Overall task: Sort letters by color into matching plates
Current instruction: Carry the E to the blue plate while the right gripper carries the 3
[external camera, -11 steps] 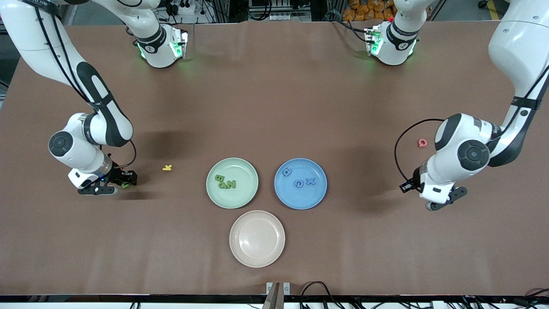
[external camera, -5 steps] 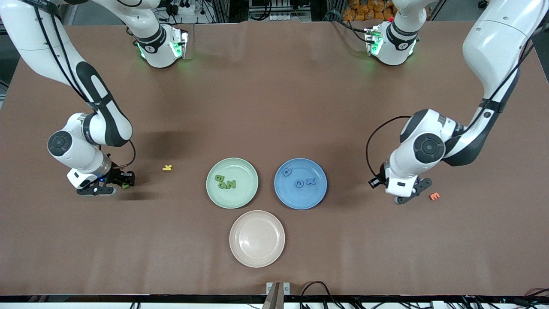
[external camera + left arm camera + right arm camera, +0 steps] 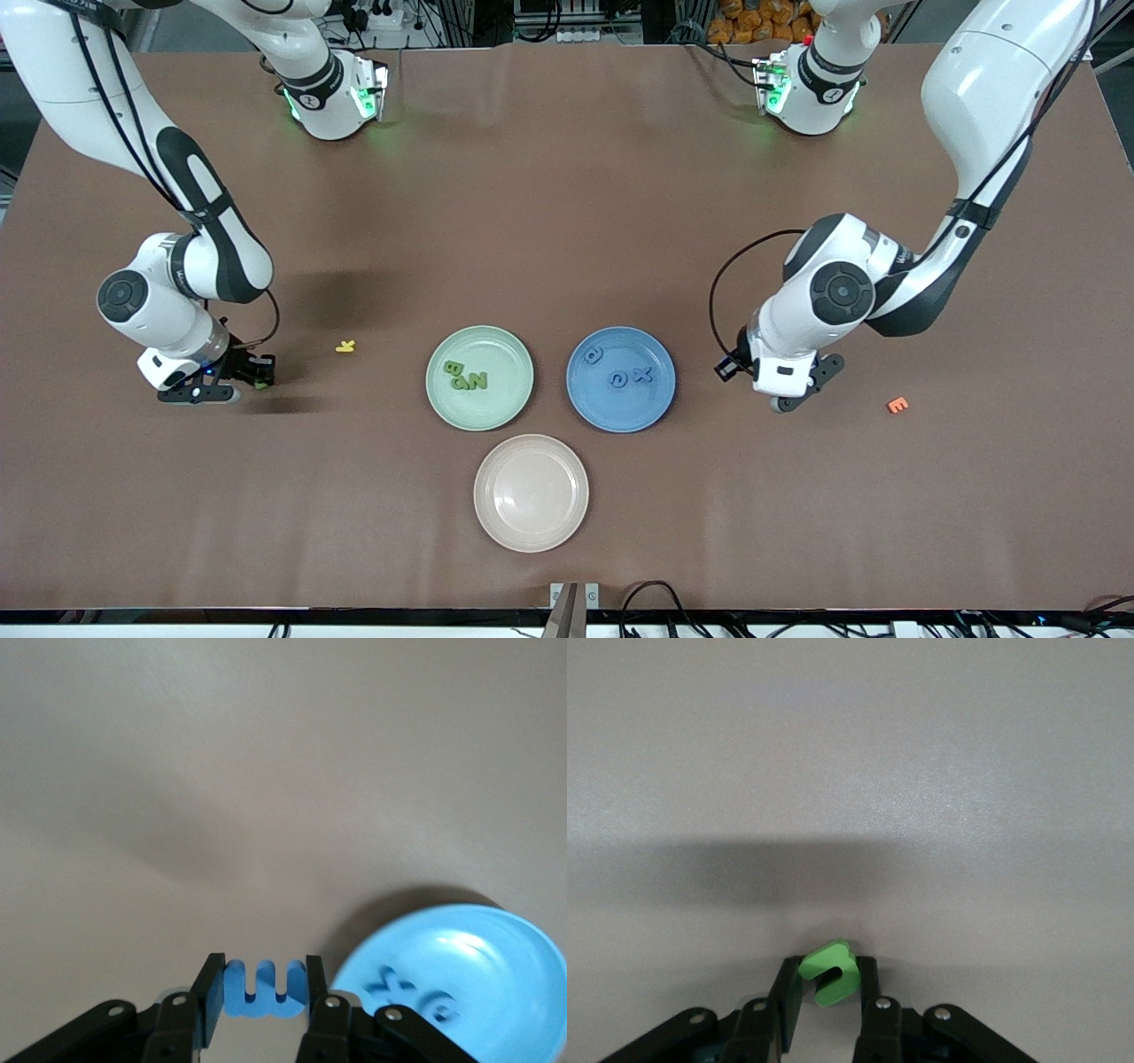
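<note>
Carrying a blue letter (image 3: 263,989) clamped in its fingers, the left gripper (image 3: 791,386) has swung closer to the blue plate (image 3: 656,403), leaving the orange letter (image 3: 897,405) uncovered. Right gripper (image 3: 232,381) pinches a green letter (image 3: 829,973) near the yellow letter (image 3: 345,346), apart from the green plate (image 3: 443,398).

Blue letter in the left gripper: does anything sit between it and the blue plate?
Nothing visible does. The left gripper is shut on the blue letter over bare table beside the blue plate, toward the left arm's end.
</note>
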